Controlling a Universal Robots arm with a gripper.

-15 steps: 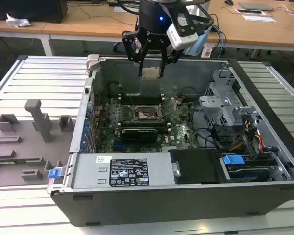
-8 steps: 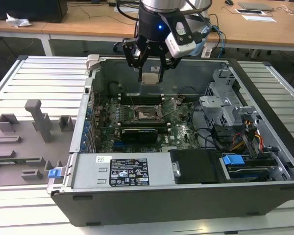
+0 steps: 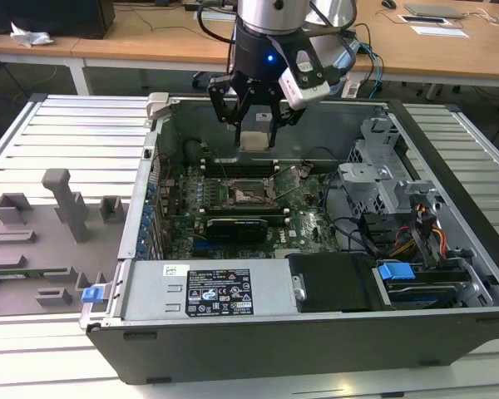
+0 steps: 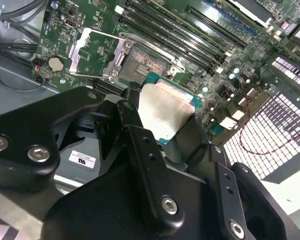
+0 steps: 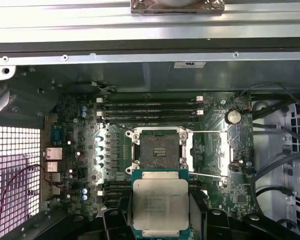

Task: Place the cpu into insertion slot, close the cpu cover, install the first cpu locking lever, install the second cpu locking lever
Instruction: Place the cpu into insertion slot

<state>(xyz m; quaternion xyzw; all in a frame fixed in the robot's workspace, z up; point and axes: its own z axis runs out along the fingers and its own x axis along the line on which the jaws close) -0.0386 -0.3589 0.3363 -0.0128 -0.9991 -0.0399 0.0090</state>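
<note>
My gripper (image 3: 254, 135) is shut on the cpu (image 3: 254, 139), holding this flat silver-topped square chip by two opposite edges in the air inside the open computer case. Both wrist views show the cpu (image 4: 166, 111) (image 5: 160, 205) clamped between black fingers (image 4: 131, 114) (image 5: 116, 218). The insertion slot (image 3: 249, 194) (image 5: 160, 151) (image 4: 145, 61) lies below it on the green motherboard, dark centre exposed. The cpu cover (image 5: 211, 152) (image 4: 88, 49) is swung open beside the socket. A thin locking lever (image 5: 212, 132) sticks out along the cover's edge.
Long black memory slots (image 5: 150, 106) run beside the socket. A black card (image 3: 237, 224) sits on the socket's near side in the exterior view. A power supply (image 3: 220, 291), drive cage (image 3: 382, 187) and cables (image 3: 424, 229) fill the case's front and right. A grey fixture tray (image 3: 41, 241) lies outside.
</note>
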